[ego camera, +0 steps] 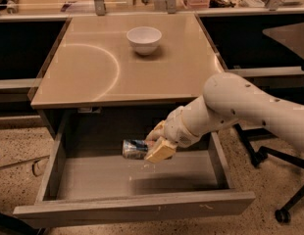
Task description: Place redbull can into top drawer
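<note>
ROBOT AT THE DRAWER: The gripper (157, 142) of a Google Everyday Robot hangs inside the pulled-out top drawer (137, 207), its jaws clamped on a redbull can (134, 149). The can lies on its side, sticking out to the left of the tan fingertips (162, 152), above the pale drawer bottom (a faint shadow falls below and in front of the jaws). The white arm (240, 106) reaches in from the right, crossing above the drawer's right wall. Beyond the jaws, on the beige tabletop (88, 77), a white bowl (144, 39) sits well apart, near the far edge. Right of the jaws, past the drawer, an office chair (281, 214) shows its wheeled base on the speckled floor (14, 146).
</note>
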{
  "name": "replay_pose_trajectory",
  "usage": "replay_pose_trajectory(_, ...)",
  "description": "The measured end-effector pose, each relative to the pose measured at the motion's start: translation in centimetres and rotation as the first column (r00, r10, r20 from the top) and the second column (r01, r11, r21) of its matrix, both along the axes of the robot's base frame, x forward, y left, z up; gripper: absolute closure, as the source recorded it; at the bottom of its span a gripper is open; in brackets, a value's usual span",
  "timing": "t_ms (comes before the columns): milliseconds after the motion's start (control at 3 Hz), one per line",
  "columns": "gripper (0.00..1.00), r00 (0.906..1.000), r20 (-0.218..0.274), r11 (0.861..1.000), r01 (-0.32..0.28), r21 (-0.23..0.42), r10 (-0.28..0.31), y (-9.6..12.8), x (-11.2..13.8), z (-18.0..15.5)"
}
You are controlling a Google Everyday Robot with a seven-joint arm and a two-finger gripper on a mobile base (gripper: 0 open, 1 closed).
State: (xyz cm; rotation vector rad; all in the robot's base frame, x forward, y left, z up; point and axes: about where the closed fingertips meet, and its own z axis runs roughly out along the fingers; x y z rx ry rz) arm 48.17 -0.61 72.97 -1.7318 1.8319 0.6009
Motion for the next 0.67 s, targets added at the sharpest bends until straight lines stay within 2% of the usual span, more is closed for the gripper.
replay_pose_trajectory(333,1.00,0.9965,0.047,0.996,0.071,-0.045,-0.069,0.9,0.3,-2.5)
replay_pose_trajectory(667,1.00,0.9877,0.054,0.983,0.151,-0.100,-0.146,2.0,1.3,-5.4)
